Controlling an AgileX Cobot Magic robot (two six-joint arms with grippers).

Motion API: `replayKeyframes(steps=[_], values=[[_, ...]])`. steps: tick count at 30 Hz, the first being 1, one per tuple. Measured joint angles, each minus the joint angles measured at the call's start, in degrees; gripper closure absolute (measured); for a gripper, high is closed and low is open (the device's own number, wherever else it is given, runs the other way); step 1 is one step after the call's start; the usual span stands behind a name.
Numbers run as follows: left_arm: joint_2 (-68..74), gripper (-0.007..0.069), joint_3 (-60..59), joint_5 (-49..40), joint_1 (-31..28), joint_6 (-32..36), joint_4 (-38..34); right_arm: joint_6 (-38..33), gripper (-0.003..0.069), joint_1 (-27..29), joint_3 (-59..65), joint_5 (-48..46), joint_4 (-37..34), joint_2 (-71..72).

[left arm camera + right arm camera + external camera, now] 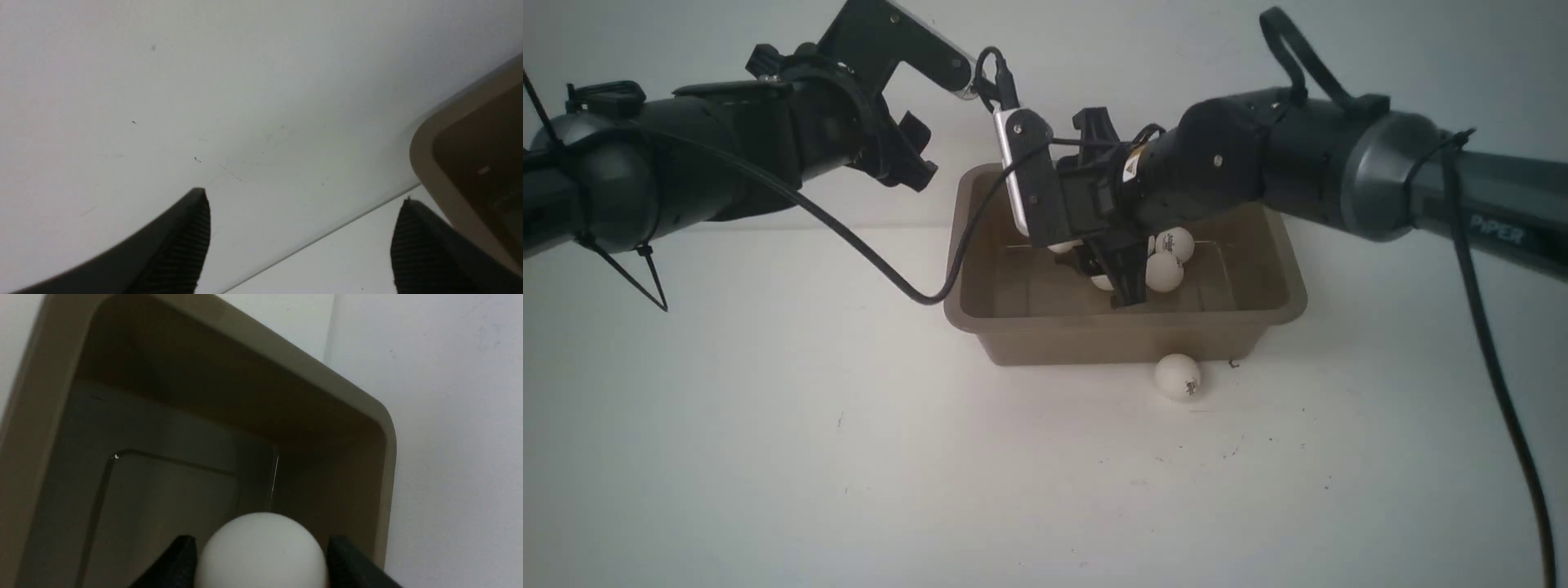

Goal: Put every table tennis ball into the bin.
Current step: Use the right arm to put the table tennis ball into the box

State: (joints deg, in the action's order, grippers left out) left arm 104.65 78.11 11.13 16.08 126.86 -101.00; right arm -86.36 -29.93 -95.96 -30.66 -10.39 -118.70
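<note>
One ball (261, 551) sits pinched in right jaws over the bin (1094, 343), lengthwise left-to-right; left jaws gape.

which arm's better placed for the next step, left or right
Right. The right gripper is shut on a table tennis ball over the inside of the bin, so it likely only has to let go. The left gripper is open and empty, off beside the bin's corner.

"PiPER" on the right arm (1388, 175), ball (1178, 376) logos — too small to read
</note>
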Motion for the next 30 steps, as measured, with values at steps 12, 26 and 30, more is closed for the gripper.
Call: replayKeyframes(steps=[12, 26, 30], values=[[0.0, 0.0129, 2.7, 3.4, -1.3, 2.8, 0.1, 0.9, 0.0296, 1.1, -0.1, 1.7, 1.0, -0.7], [0.0, 0.0146, 8.3, -0.3, -5.6, 4.8, 1.4, 3.5, 0.0267, 1.8, -0.1, 6.9, 5.5, -0.7], [-0.1, 0.0146, 8.8, -0.4, -5.9, 4.9, 1.3, 3.2, 0.0259, 1.7, -0.1, 7.6, 5.6, -0.5]])
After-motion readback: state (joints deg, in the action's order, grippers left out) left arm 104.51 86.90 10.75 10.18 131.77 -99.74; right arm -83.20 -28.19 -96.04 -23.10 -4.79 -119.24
